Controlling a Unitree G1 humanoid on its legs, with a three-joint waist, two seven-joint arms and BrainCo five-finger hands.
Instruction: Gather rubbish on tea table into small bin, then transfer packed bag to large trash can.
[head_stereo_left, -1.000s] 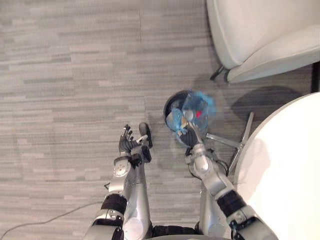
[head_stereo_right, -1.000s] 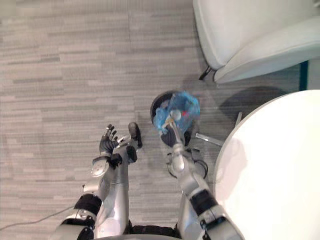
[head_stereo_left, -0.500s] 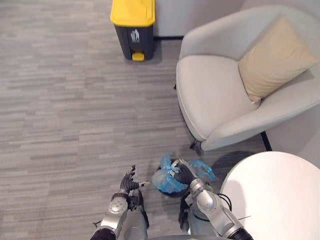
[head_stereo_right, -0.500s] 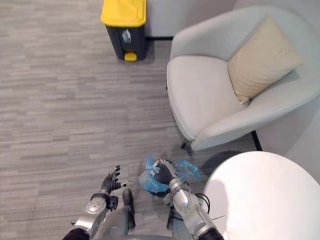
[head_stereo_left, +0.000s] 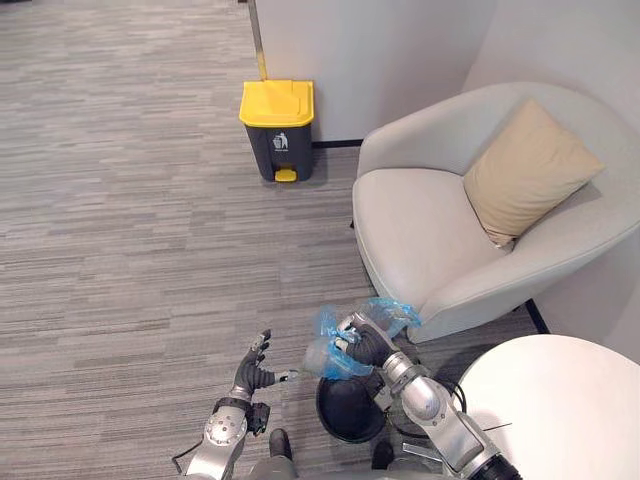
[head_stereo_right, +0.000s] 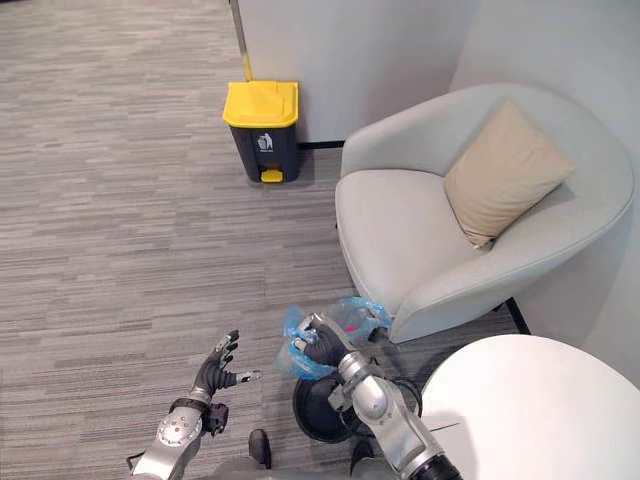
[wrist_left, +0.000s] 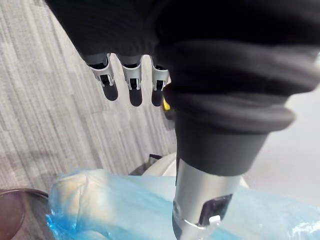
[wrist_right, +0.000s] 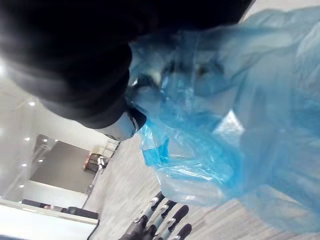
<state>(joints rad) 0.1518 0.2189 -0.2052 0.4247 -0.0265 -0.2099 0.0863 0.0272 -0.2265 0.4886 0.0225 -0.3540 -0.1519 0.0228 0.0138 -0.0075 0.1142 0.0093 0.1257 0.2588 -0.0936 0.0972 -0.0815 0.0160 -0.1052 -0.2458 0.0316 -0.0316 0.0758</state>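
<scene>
No legible txt; white litter pictogram (head_stereo_left: 281, 142) on large trash can (head_stereo_left: 277, 105) front.

small bin (head_stereo_left: 345, 412) partly behind blue bag (head_stereo_left: 328, 358); tea table (head_stereo_left: 560, 400) partly off-frame

My two head cameras sit side by side and look steeply down at the floor (head_stereo_left: 120, 200) from high. Both share the armchair (head_stereo_left: 430, 230), the large trash can (head_stereo_left: 277, 128) and the blue bag (head_stereo_left: 330, 358). The wrist cameras look along my left hand (head_stereo_left: 252, 375) and my right hand (head_stereo_left: 365, 345) from very near, and both see the bag.
</scene>
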